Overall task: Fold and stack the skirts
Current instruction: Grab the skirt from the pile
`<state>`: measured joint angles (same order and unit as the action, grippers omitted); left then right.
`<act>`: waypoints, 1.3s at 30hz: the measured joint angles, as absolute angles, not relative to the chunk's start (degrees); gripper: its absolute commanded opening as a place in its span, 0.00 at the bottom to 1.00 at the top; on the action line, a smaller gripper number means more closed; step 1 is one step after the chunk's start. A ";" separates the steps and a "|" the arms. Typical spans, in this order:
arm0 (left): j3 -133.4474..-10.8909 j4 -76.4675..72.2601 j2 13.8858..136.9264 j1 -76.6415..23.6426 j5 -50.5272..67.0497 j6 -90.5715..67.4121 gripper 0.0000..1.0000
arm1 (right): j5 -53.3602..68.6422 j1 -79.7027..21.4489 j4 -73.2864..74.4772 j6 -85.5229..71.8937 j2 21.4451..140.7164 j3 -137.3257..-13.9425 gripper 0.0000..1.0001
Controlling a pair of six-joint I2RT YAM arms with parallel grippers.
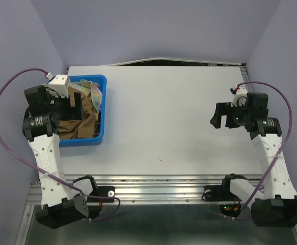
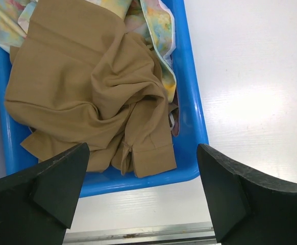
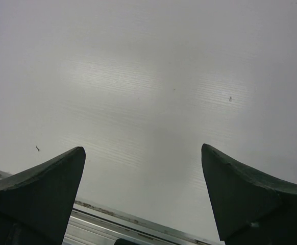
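The white worktop (image 1: 179,117) is bare in its middle and right part. At its far left stands the blue bin (image 1: 103,104), and all the cloth is inside it.

The brown skirt (image 2: 87,87) is the largest piece. It lies on top in a loose, crumpled heap and fills most of the bin. It looks soft and limp but a little heavier than the others, so it will probably hang and drag when it is lifted. Its hem band at the near right of the heap is flat and thick, and I judge this a good place to pinch.

The pastel skirt (image 2: 156,30) lies partly under it, at the far side and along the right wall. It seems thin and light.

A small dull pink edge (image 2: 175,122) shows by the right wall; it is maybe the third skirt, but too little is visible.

The left end effector (image 2: 142,148) hovers over the bin, jaws wide and holding nothing. The right end effector (image 3: 143,148) is also wide and empty, over the bare worktop at the right.
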<state>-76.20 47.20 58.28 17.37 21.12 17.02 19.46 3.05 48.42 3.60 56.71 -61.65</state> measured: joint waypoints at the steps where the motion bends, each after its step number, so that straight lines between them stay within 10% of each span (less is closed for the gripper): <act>1: -77.01 47.70 58.78 17.37 20.99 17.04 0.98 | 19.55 3.05 48.42 3.60 56.71 -61.65 1.00; 23: -95.77 40.84 79.75 13.65 23.35 12.43 0.97 | 21.34 3.05 48.38 3.18 62.63 -61.65 1.00; 39: -98.41 34.76 101.86 4.99 13.43 7.84 0.65 | 21.26 3.05 48.38 3.16 64.69 -61.67 1.00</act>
